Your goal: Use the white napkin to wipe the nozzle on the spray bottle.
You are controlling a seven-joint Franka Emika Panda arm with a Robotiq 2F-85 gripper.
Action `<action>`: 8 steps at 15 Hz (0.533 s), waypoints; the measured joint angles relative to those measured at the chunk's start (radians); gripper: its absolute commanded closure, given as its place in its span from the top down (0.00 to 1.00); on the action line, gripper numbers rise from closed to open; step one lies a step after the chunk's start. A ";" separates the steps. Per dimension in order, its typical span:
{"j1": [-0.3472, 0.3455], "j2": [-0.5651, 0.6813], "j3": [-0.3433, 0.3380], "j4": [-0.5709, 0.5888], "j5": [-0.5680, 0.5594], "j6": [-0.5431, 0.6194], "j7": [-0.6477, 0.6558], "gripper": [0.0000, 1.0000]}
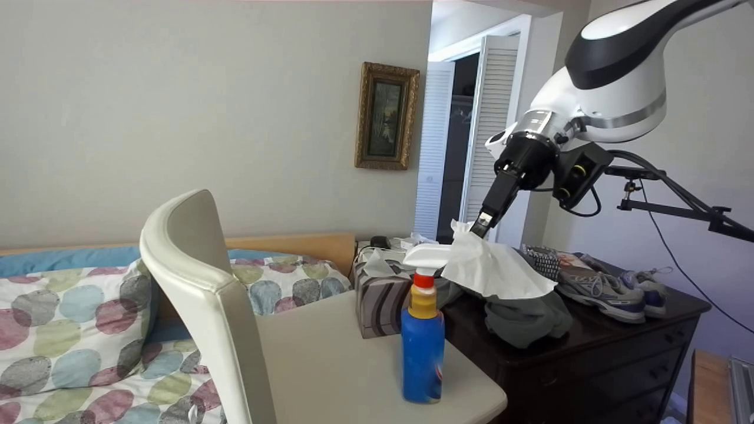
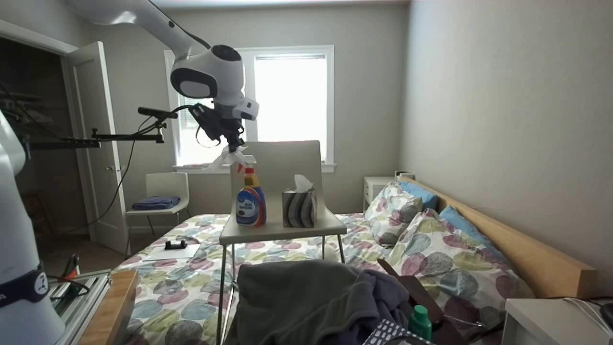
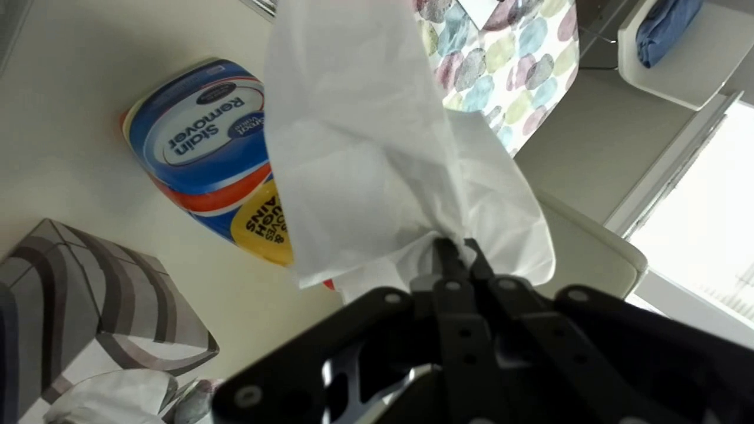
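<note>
Wrist view: pincer (image 3: 462, 253) pinching the white napkin (image 3: 368, 153), which fans toward eleven o'clock. Spray bottle (image 3: 203, 153) upright on the chair (image 1: 324, 347), at the pincer's ten o'clock (napkin overlaps its spray head (image 1: 424, 257); contact unclear). Striped tissue box (image 3: 88, 306) at nine.

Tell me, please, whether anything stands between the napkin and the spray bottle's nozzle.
Nothing visible does: the white napkin, pinched in the gripper, overlaps the spray head in an exterior view; contact is unclear. The tissue box stands aside.
</note>
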 measured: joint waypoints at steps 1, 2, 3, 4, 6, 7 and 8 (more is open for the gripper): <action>0.000 0.003 -0.001 -0.004 0.000 0.005 0.000 0.01; 0.000 0.007 -0.001 -0.007 0.000 0.009 0.000 0.01; 0.000 0.012 -0.001 -0.009 0.000 0.011 0.000 0.01; 0.000 0.018 -0.002 -0.011 0.000 0.011 0.000 0.01; -0.002 0.034 -0.003 -0.011 0.000 0.015 0.000 0.01; -0.003 0.042 -0.003 -0.011 0.000 0.021 0.000 0.01; -0.005 0.048 -0.004 -0.010 0.000 0.027 0.000 0.01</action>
